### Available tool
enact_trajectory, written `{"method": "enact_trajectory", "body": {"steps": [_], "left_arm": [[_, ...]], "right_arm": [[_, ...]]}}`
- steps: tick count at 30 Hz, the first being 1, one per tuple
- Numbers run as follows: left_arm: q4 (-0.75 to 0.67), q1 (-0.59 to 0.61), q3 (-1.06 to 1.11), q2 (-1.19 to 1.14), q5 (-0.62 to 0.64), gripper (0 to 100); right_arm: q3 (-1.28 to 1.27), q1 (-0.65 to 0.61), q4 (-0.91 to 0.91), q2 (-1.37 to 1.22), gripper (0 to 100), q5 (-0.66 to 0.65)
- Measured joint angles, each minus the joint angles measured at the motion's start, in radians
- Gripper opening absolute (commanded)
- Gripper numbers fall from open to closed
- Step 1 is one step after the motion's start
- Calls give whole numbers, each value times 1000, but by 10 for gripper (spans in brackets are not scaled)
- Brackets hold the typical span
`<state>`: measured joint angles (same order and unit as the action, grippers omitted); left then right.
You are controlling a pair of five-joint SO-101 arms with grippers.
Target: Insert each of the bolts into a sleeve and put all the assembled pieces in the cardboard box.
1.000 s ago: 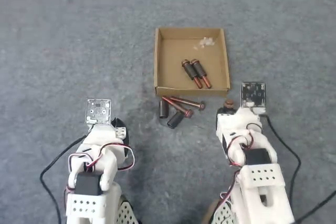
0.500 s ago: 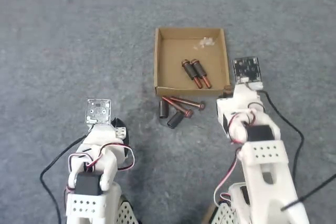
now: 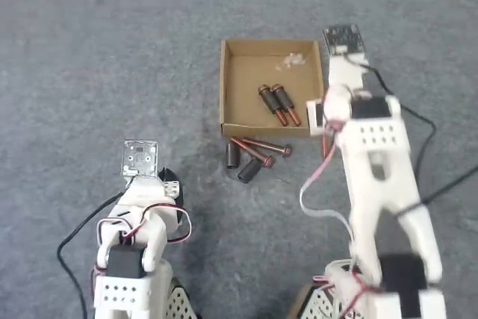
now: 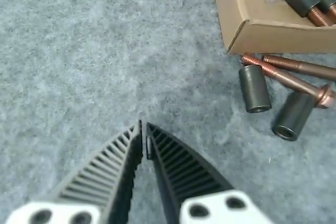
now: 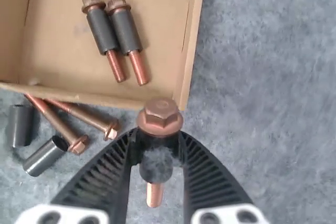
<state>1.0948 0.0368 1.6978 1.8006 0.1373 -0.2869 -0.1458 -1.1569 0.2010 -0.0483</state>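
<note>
**High view.** Cardboard box [image 3: 222, 87]: is being kept open-topped at the middle of the grey table [image 3: 112, 57]. Two assembled pieces [image 3: 278, 104] are being stored inside it, side by side. Two loose bolts [image 3: 265, 145] and two loose sleeves [image 3: 233, 155] are being left just outside the near wall, evidently awaiting pairing. Right arm [image 3: 370, 140]: is being held stretched out along the box's right wall. Left arm [image 3: 142, 222]: is being kept drawn back, well apart from the parts.

**Left wrist view.** Left gripper [image 4: 144, 127]: the jaws are being held together with nothing between them, over bare table. It is probably being parked out of the way during the delivery.

**Right wrist view.** Right gripper [image 5: 156, 142]: is being clamped on a third assembled piece [image 5: 156, 163]. The dark sleeve is being gripped across its middle, so the bolt head is being kept beyond the fingertips and the threaded tip back between the jaws, presumably against sliding apart. The piece is being held just outside the box's near right corner, not yet over the interior.
</note>
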Motion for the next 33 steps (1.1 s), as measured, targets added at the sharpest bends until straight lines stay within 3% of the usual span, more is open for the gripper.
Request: {"method": "enact_trajectory", "body": {"steps": [19,33], "left_arm": [[0,0,0,0,0,14],[0,0,0,0,0,14]], "right_arm": [[733,-26,-112,-703,6,-84],[852,-31,-104,-899,7,-87]]}}
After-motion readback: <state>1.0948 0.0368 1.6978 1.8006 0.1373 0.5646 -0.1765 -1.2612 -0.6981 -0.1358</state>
